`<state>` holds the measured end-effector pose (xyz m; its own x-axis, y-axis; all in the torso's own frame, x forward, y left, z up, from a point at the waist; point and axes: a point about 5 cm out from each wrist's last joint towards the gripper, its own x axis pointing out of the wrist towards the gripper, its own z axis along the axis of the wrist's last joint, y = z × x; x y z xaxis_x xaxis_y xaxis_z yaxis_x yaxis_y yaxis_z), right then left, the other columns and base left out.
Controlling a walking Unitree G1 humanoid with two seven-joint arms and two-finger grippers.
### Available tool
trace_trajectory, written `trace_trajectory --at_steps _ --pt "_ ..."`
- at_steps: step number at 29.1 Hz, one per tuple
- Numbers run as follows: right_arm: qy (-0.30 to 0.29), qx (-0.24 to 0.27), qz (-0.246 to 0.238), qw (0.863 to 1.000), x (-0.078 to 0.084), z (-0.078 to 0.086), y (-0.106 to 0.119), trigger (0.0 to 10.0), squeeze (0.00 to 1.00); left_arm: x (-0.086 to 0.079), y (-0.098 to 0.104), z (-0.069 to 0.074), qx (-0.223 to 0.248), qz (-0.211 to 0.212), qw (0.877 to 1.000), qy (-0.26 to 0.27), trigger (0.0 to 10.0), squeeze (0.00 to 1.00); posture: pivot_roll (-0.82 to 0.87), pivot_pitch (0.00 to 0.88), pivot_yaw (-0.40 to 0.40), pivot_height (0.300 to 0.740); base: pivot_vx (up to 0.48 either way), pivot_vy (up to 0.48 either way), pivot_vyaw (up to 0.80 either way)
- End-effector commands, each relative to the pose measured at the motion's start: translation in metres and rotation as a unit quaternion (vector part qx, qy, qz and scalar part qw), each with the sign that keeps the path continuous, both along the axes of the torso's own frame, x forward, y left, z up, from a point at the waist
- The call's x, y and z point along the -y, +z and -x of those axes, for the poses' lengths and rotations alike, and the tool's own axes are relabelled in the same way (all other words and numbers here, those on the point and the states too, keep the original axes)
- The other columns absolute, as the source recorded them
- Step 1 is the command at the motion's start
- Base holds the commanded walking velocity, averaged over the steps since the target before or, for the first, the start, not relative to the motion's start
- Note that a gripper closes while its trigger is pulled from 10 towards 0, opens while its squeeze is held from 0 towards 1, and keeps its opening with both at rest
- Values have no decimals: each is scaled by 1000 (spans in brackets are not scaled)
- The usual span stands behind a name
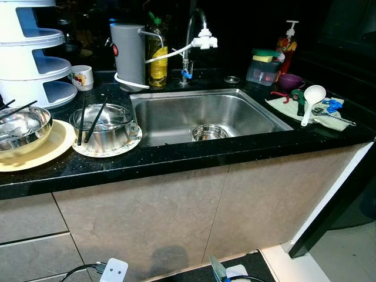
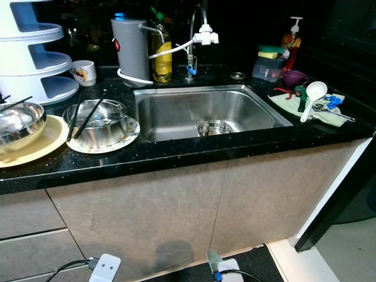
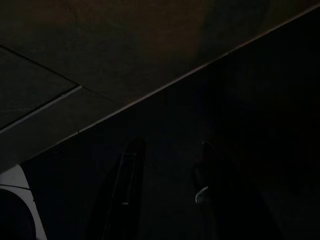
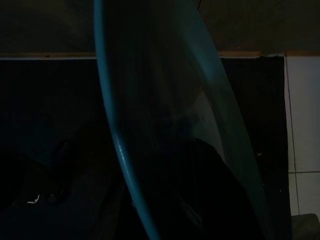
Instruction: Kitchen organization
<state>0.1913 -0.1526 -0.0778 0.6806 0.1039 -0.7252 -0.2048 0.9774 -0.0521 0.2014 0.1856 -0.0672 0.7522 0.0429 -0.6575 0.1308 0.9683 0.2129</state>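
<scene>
My right gripper (image 4: 165, 200) hangs low in front of the cabinet, shut on a teal plate (image 4: 150, 100) whose curved rim crosses the right wrist view. In the head views that plate (image 1: 215, 268) shows edge-on near the floor. The left gripper (image 3: 167, 190) also hangs low by the cabinet front, its two dark fingers apart with nothing between them. On the black counter (image 1: 176, 154), a steel bowl with black chopsticks (image 1: 101, 126) sits on a white plate. Left of it, another steel bowl (image 1: 20, 126) rests on a yellow plate (image 1: 50, 150). A small steel bowl (image 1: 208, 133) lies in the sink (image 1: 170, 114).
A white tiered rack (image 1: 35, 53) and a mug (image 1: 82, 76) stand at the back left. A grey water filter (image 1: 127, 54), an oil bottle (image 1: 157, 56) and the tap (image 1: 197, 35) line the back. A white ladle (image 1: 311, 100) and utensils lie on a cloth (image 1: 282, 106), right.
</scene>
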Motion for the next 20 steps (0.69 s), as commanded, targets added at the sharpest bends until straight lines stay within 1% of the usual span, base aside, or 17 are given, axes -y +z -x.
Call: trace_trajectory --at_steps 1,3,4,5,6,11,12,13,15,17,19,20 --pt "-6 0 6 1000 4 -1 0 10000 0 2 1 -1 8 15 1000 10 10000 0 -14 28 -71 740 0 0 0" --pt "-5 0 9 1000 5 -2 1 10000 0 4 3 -3 18 38 999 27 10000 0 -24 41 -77 740 0 0 0" --pt "-5 0 9 1000 5 -2 1 10000 0 4 3 -3 18 38 999 27 10000 0 -24 41 -77 740 0 0 0" --pt "-7 -1 10 1000 6 -3 1 10000 0 4 3 -4 18 47 998 41 10000 0 -27 43 -78 740 0 0 0" --pt "-4 -4 12 1000 6 -2 1 10000 0 4 2 -3 13 48 998 44 10000 0 -28 55 -83 740 0 0 0" --pt "3 -8 17 1000 6 -1 0 10000 0 7 1 -2 13 39 999 25 10000 0 -40 69 -70 740 0 0 0" --pt "-2 -5 16 1000 6 -1 0 10000 0 8 4 -4 30 34 999 11 10000 0 -45 73 -60 740 0 0 0" --pt "-2 -5 16 1000 6 -1 0 10000 0 8 4 -4 30 34 999 11 10000 0 -45 73 -60 740 0 0 0" --pt "-12 -1 13 1000 6 0 0 10000 0 9 8 -8 50 25 998 3 10000 0 -46 79 -55 740 0 0 0" --pt "-13 -1 13 1000 6 0 0 10000 0 9 10 -10 57 22 998 -1 10000 0 -47 79 -55 740 0 0 0" --pt "-13 -3 13 1000 6 1 -1 10000 0 10 10 -12 57 23 998 -2 10000 0 -46 83 -58 740 0 0 0" --pt "-11 -5 15 1000 7 2 -1 10000 0 11 10 -12 52 33 998 5 10000 0 -45 85 -60 740 0 0 0"
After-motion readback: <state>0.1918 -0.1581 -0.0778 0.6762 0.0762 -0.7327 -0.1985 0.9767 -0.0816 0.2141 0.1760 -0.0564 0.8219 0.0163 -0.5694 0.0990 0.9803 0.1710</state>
